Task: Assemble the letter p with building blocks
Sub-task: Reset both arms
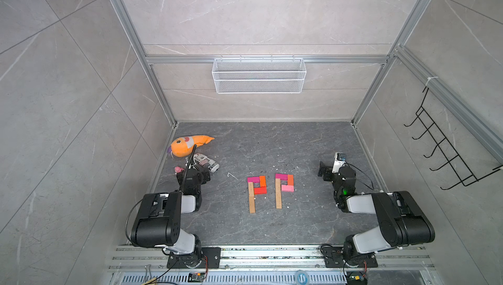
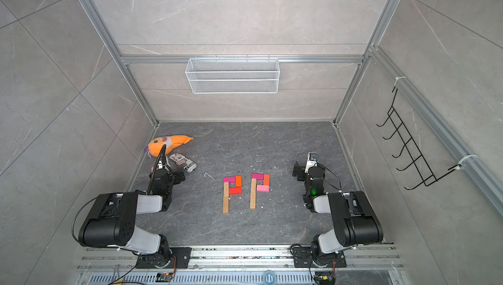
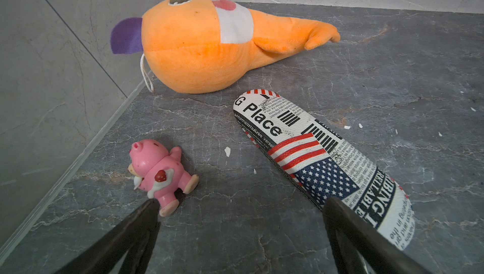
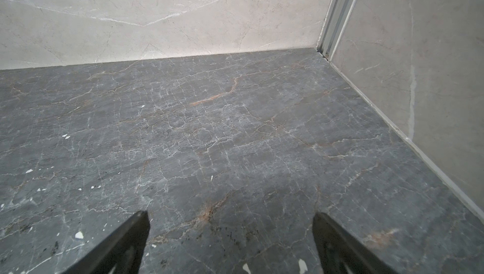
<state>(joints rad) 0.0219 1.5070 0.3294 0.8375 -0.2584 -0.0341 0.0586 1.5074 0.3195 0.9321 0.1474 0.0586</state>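
Two flat figures of the letter p lie side by side at mid-table in both top views. The left one (image 1: 251,197) has a tan stem with a magenta, orange and red (image 1: 260,190) loop. In the right one (image 1: 278,193), a light-pink brick (image 1: 287,188) closes the loop. All the building blocks in view sit in these figures. My left gripper (image 3: 242,203) is open at the left, well away from the bricks. My right gripper (image 4: 230,214) is open over bare table at the right. Neither holds anything.
An orange plush (image 3: 209,50), a printed glasses case (image 3: 314,154) and a small pink toy figure (image 3: 159,173) lie just ahead of the left gripper by the left wall. A white mesh basket (image 1: 258,75) hangs on the back wall. A black hook rack (image 1: 446,155) hangs on the right wall.
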